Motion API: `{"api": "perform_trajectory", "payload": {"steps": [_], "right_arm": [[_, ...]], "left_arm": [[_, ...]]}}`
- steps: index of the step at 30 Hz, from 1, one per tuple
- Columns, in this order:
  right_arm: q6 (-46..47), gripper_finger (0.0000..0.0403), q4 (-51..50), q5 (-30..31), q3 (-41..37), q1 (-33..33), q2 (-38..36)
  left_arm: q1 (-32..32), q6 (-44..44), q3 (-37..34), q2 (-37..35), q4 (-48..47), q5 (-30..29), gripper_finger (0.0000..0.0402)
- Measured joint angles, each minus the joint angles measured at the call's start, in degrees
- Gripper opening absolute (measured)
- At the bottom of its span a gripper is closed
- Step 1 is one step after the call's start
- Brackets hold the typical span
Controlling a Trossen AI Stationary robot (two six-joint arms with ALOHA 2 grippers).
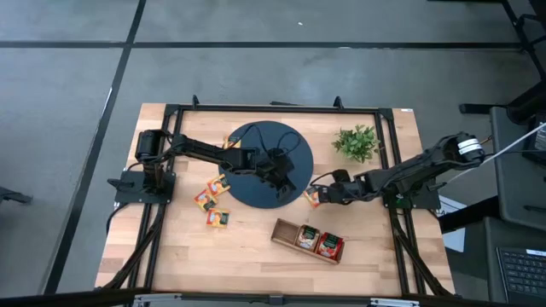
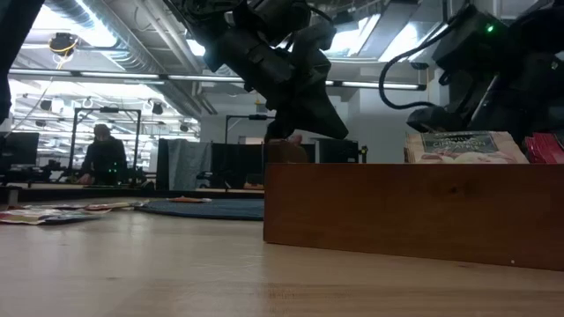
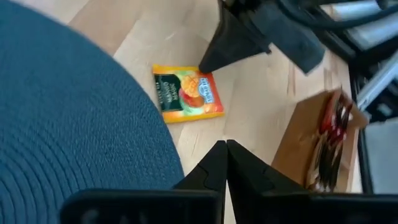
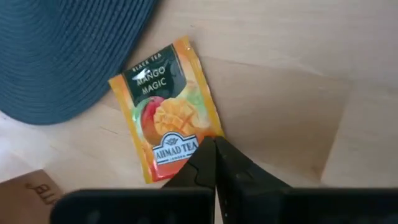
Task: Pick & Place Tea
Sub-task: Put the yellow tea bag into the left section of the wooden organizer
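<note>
The tea shows as small square packets. An orange mango packet point(image 4: 165, 109) lies flat on the wood beside the blue round mat point(image 1: 256, 166); it also shows as the orange packet point(image 3: 186, 93) in the left wrist view. My right gripper point(image 4: 215, 149) is shut, its tips at this packet's edge. My left gripper point(image 3: 225, 149) is shut and hovers over the mat's rim, near the packet. Three more packets point(image 1: 212, 200) lie left of the mat, and one packet point(image 1: 230, 141) lies at its far-left rim. Two packets point(image 1: 320, 243) stand in the wooden tray point(image 1: 286, 232). My right gripper meets the orange packet with its shut fingertips point(image 4: 208, 155) at the packet's edge near one corner point(image 4: 202, 134). It comes slanting down from the table's right side. The packet lies flat on the table. Whether the edge is pinched or only pressed, I cannot tell.
A small green plant point(image 1: 357, 142) stands at the far right of the table. The tray's wall point(image 2: 397, 207) lies near the front edge, right of centre. Black frame rails point(image 1: 388, 153) run along the table's sides. A person point(image 2: 101, 154) sits far off in the room.
</note>
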Motion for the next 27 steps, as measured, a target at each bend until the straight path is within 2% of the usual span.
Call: {"api": "perform_trajectory", "payload": {"steps": [8, 12, 19, 27], "right_arm": [[-9.5, 0.0001, 7.8, 0.0, 0.3, -1.1, 6.0], [-9.7, 0.0001, 9.4, 1.4, 0.3, -1.1, 8.0], [-13.0, 0.0001, 14.2, 2.4, 0.1, -1.1, 8.4], [-14.1, 0.0001, 14.5, 2.7, 0.0, -1.1, 8.5]], "left_arm": [[0.0, -14.3, 0.0, 0.0, -0.8, -0.3, 0.0055], [-0.1, -20.4, 0.0, 0.0, -1.7, -0.1, 0.0087], [-0.2, -26.7, 0.0, 0.1, -5.5, -1.4, 0.0134], [-0.2, -33.0, 0.0, 6.3, -2.2, 1.3, 0.0152]]}}
